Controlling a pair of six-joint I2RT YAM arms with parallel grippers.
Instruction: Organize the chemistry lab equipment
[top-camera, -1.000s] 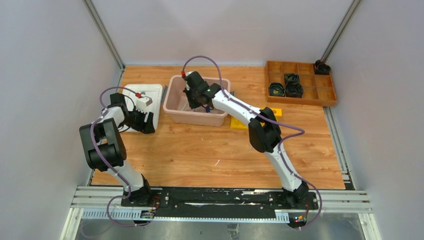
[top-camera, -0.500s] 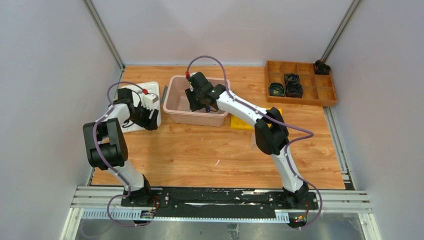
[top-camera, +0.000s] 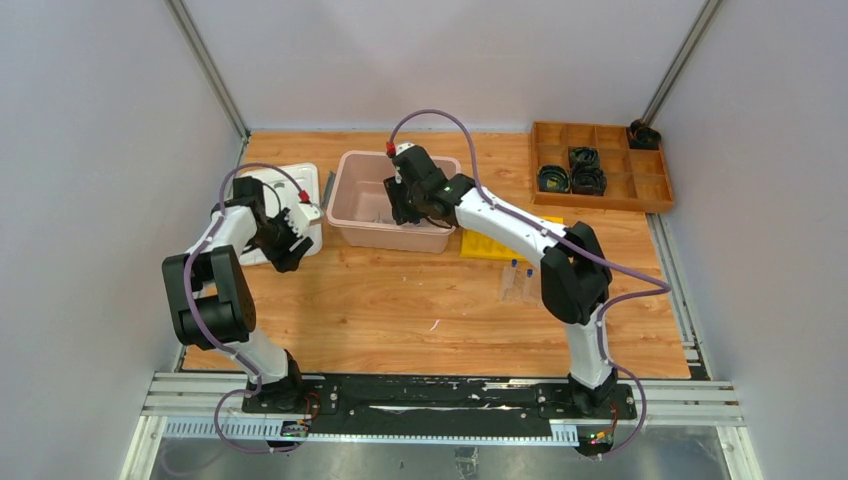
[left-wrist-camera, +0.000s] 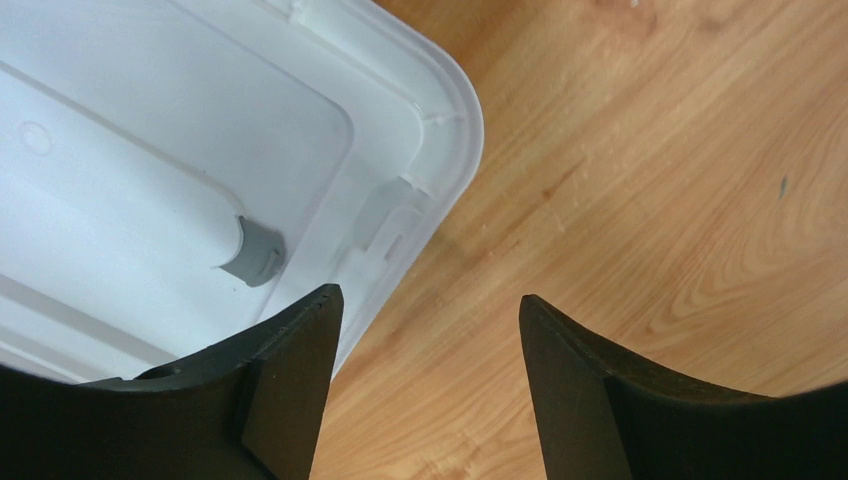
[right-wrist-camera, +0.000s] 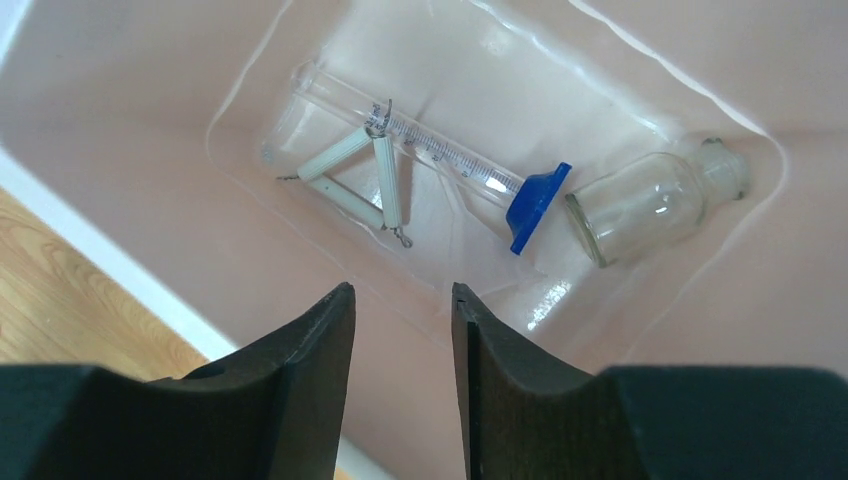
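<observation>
- Our right gripper (right-wrist-camera: 400, 300) hangs over the pink bin (top-camera: 385, 238) at 12 o'clock on the desk (top-camera: 400, 320), jaws apart with nothing between them.
- In the bin lie a measuring cylinder (right-wrist-camera: 440, 155) with a blue foot, a glass bottle (right-wrist-camera: 650, 205) at 3 o'clock of it, and a wire triangle (right-wrist-camera: 388, 180) touching the cylinder.
- We should lift straight up, clear of the rim, so we don't knock the glass.
- We judge the blue-capped tubes (top-camera: 518, 280) are left to fetch. They stand at 4 o'clock of the bin, near the yellow rack (top-camera: 482, 246).
- Our left gripper (left-wrist-camera: 428, 310), jaws wide and empty, hovers over a corner of the white lid (left-wrist-camera: 150, 130) at 9 o'clock of the bin. We should straddle its edge squarely before closing.
</observation>
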